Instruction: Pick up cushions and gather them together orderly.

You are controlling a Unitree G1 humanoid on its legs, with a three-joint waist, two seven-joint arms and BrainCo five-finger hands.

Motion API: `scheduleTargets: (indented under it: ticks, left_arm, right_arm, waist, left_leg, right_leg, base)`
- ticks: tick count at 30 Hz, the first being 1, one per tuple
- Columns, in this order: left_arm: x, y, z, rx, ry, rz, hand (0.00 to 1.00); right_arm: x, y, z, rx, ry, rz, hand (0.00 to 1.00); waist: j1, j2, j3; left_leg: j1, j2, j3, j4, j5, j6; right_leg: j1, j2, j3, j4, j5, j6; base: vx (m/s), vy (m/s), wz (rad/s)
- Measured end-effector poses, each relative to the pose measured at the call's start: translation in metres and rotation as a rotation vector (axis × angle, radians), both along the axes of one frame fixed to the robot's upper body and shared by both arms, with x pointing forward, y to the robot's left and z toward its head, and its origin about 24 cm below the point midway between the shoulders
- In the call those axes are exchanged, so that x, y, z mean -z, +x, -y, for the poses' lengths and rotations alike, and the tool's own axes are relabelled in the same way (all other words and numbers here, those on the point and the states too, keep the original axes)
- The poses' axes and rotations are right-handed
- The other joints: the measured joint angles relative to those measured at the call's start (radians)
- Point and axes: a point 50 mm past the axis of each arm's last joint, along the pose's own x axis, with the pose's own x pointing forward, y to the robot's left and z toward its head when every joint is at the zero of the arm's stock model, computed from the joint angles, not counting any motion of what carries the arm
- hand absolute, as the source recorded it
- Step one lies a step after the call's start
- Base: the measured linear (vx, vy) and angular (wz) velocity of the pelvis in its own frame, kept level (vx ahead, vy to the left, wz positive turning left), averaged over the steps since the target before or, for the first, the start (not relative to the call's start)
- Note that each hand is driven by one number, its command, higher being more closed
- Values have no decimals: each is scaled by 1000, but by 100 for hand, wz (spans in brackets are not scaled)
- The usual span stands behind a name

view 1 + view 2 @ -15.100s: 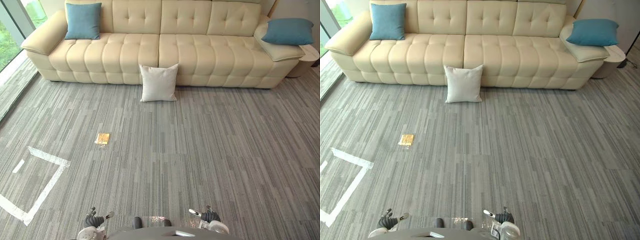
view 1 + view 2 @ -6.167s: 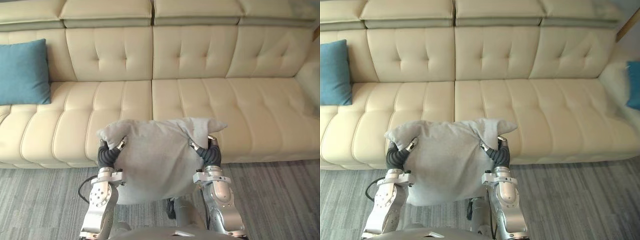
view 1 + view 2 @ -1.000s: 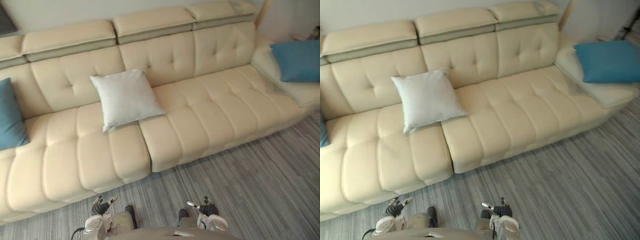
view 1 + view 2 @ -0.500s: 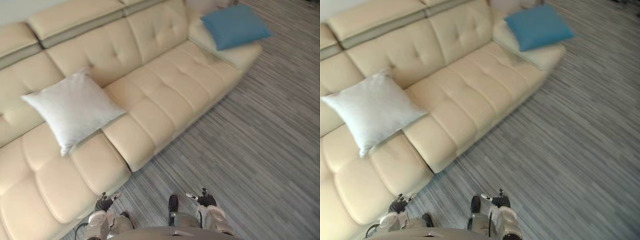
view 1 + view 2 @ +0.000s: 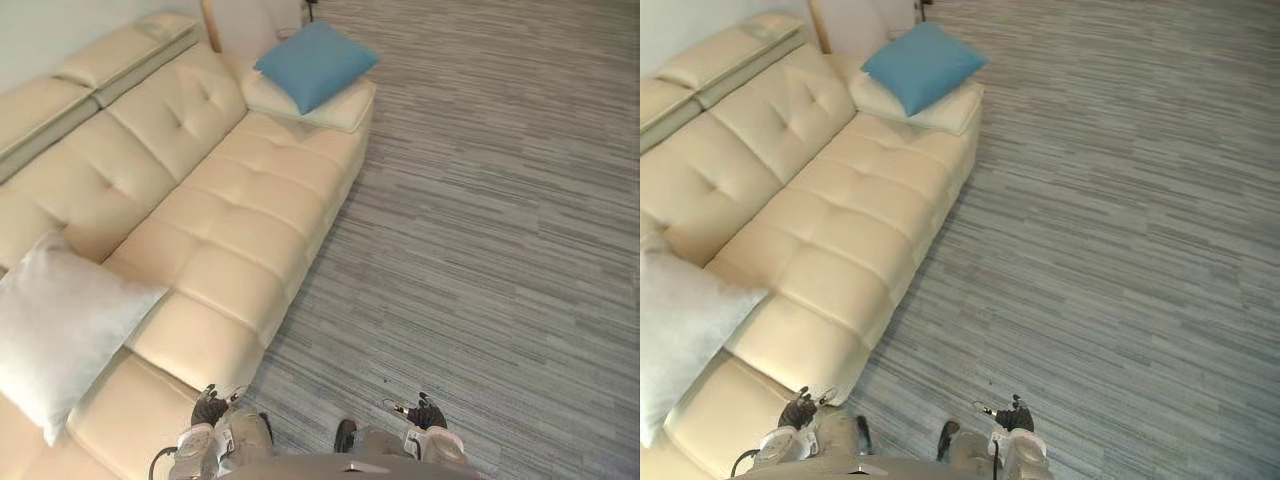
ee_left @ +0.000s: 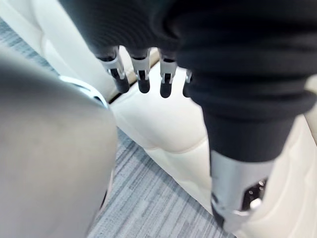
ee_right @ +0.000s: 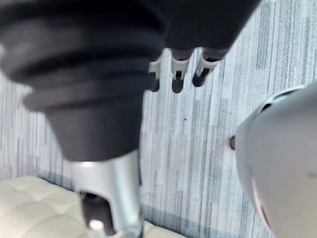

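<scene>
A white cushion [image 5: 55, 335] leans on the cream sofa [image 5: 225, 230] at the view's left edge. A blue cushion [image 5: 315, 63] lies flat on the sofa's far armrest, near the top. My left hand [image 5: 208, 411] hangs low by the sofa's front edge, its fingers [image 6: 141, 74] straight and holding nothing. My right hand [image 5: 425, 413] hangs low over the carpet, fingers [image 7: 177, 74] straight and empty. Both hands are far from either cushion.
Grey striped carpet [image 5: 490, 230] spreads across the right side and toward the far end. A pale wall and a wooden edge [image 5: 213, 22] stand behind the blue cushion.
The camera has swung to the right: the white cushion slid toward the left edge and the blue cushion moved leftward to the top centre. Both hands stay low and empty.
</scene>
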Motion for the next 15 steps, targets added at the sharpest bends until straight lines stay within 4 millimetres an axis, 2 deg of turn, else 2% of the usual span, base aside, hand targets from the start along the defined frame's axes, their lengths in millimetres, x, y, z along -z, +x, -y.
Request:
scheduleTargets:
  ticks: [1, 3, 4, 5, 6, 7, 8, 9, 10, 12, 14, 15]
  left_arm:
    - [-1, 1, 1, -2, -2, 8, 0]
    - [-1, 1, 2, -4, -2, 14, 0]
    - [-1, 0, 3, -9, -9, 11, 0]
    - [0, -1, 4, -12, -12, 6, 0]
    - [0, -2, 3, -13, -9, 4, 0]
    - [0, -3, -1, -13, -1, 3, 0]
    - [0, -3, -5, -13, 9, -1, 0]
    - [0, -4, -5, -11, 10, -6, 0]
    - [2, -7, -5, -8, 9, -21, 0]
    - [3, -8, -3, 8, 5, -31, 0]
    - [4, -9, 0, 29, 3, -45, 0]
    - [4, -6, 1, 35, 2, -43, 0]
  right_arm:
    - [0, 2, -2, 9, 1, 3, 0]
    - [-1, 5, -2, 13, -4, 9, 0]
    - [-1, 5, -2, 14, -4, 7, 0]
    - [-1, 6, -4, 16, 1, 9, 0]
    - [-1, 5, -6, 18, 9, 8, 0]
    - [1, 1, -10, 35, 30, 2, 0]
    - [4, -5, -16, 42, 47, -13, 0]
    - [4, -7, -17, 42, 51, -15, 0]
    - [3, -4, -16, 42, 48, -2, 0]
    - [1, -2, -16, 41, 45, 13, 0]
    - [-1, 3, -16, 39, 44, 28, 0]
    - [-2, 5, -16, 37, 44, 33, 0]
  waist:
    - [6, -1, 1]
    - [15, 1, -1]
    - [25, 7, -7]
    - [28, 4, -23]
    - [27, -3, -27]
    - [24, -26, -36]
    - [27, -53, -41]
    - [27, -54, -41]
    - [16, -54, -41]
    - [-2, -45, -39]
    - [-5, -36, -32]
    - [-10, -29, -28]
  left_leg:
    - [-22, -38, -29, -137, 6, 0]
    - [-26, -67, -77, -302, 41, -9]
    - [-13, -74, -107, -381, 117, -5]
    - [-4, -93, -109, -372, 139, 24]
    - [0, -102, -106, -365, 126, 42]
    - [16, -116, -73, -355, 92, 65]
    - [62, -139, -26, -358, 60, 79]
    - [81, -147, -17, -359, 52, 89]
    - [121, -153, 6, -357, 35, 110]
    - [190, -154, 17, -360, 1, 131]
    - [273, -149, 28, -396, -23, 125]
    - [321, -143, 29, -429, -24, 125]
  right_leg:
    - [13, 0, 38, -13, -2, 4]
    - [14, 1, 78, -18, -13, 23]
    - [16, 10, 122, -18, -28, 49]
    - [24, 7, 167, -30, -36, 70]
    - [32, 1, 177, -35, -38, 81]
    - [31, -23, 195, -5, -48, 106]
    - [9, -62, 202, 97, -74, 152]
    - [2, -73, 198, 143, -81, 167]
    - [-18, -90, 190, 242, -80, 213]
    - [-86, -124, 157, 451, -30, 277]
    - [-146, -170, 49, 604, -53, 227]
    - [-169, -194, -24, 621, -79, 182]
  base:
    - [248, 166, -74]
    - [288, 240, -87]
    - [381, 338, -107]
    - [370, 313, -104]
    - [440, 326, -79]
    - [463, 284, -66]
    - [454, 255, -62]
    - [432, 206, -49]
    - [331, 141, -23]
    - [410, 109, -25]
    - [409, 47, -24]
    - [421, -22, -18]
